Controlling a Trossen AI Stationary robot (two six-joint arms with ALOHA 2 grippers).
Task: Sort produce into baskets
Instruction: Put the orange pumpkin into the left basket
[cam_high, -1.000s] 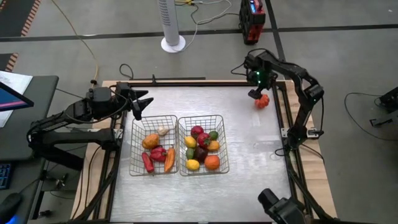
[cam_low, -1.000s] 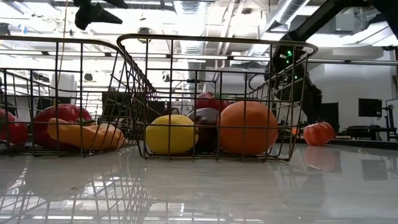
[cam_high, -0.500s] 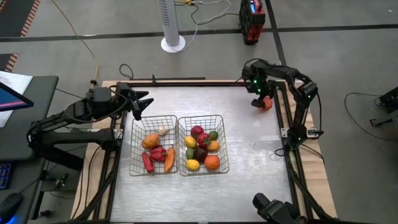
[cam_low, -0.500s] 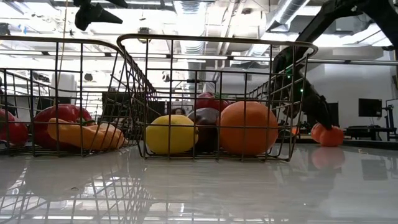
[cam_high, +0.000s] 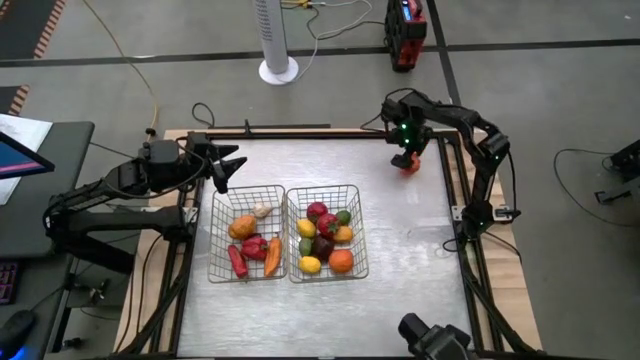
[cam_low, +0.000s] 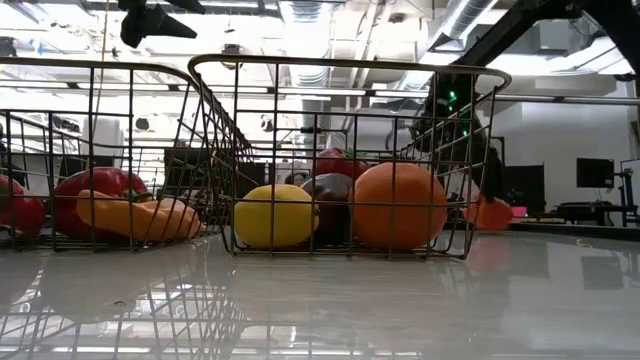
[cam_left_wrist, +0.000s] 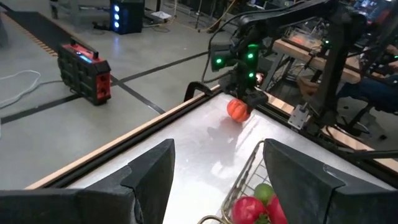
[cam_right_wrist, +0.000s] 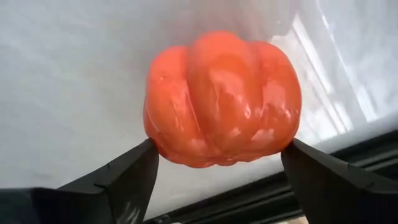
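Note:
My right gripper (cam_high: 405, 160) is shut on an orange-red ribbed round produce piece (cam_right_wrist: 221, 112) near the table's far right corner; the piece also shows in the low view (cam_low: 490, 212) and the left wrist view (cam_left_wrist: 237, 109). My left gripper (cam_high: 222, 168) is open and empty, above the far left corner of the left wire basket (cam_high: 212, 240). That basket holds red, orange and whitish pieces. The right wire basket (cam_high: 360, 238) holds red, yellow, green and orange pieces. My right gripper pinches the ribbed piece by its two opposite round sides (cam_right_wrist: 155, 134) between its two fingers, coming from above and pointing down. The piece sits just at the table surface; I cannot tell whether it is clear of it.
The two baskets stand side by side in the middle of the table. The black frame rail (cam_high: 447, 190) runs along the table's right edge, close to my right gripper. Bare table lies between the right basket and that rail.
My right gripper has first shifted a little toward the table's right edge, then gone toward the table's left with the ribbed piece, which now stands farther from the right rail than a second ago.

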